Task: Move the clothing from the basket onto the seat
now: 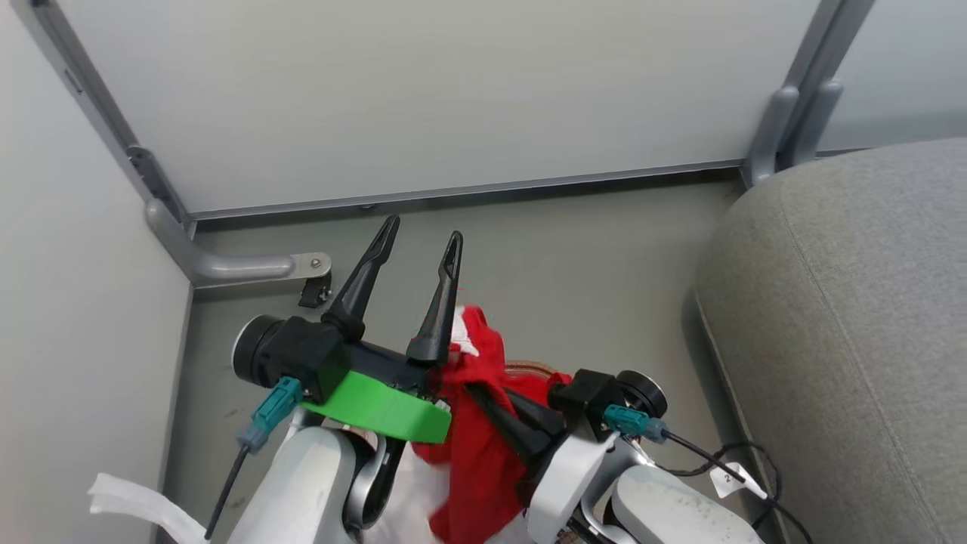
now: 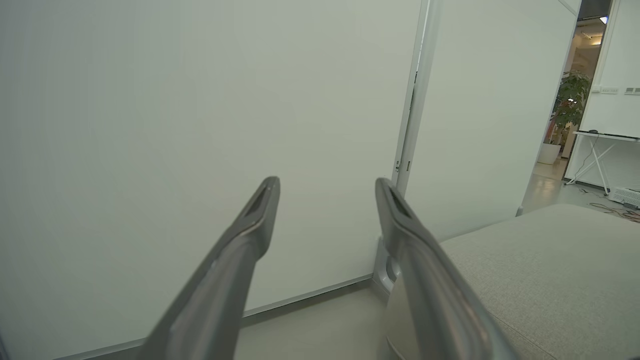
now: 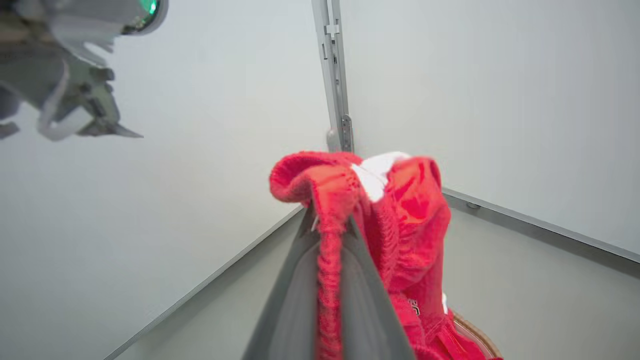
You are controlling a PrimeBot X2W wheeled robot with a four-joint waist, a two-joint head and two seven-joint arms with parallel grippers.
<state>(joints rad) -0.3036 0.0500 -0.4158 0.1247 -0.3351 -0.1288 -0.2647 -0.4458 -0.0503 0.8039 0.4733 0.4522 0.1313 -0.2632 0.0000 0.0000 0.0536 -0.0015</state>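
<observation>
My right end effector is clamped on a thin fold of the clothing, which hangs over the basket, short of the left edge of the seat. I fear that pinch slipping mid-swing. The left end effector, fingers apart and empty, hovers just beside and could snag fabric.

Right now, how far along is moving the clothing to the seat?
Done: nothing delivered that I can see; the seat part in view is bare. In hand: the right gripper is shut on clothing over the basket; the left gripper is open, holding nothing. Left: carry it to the seat and release.
</observation>
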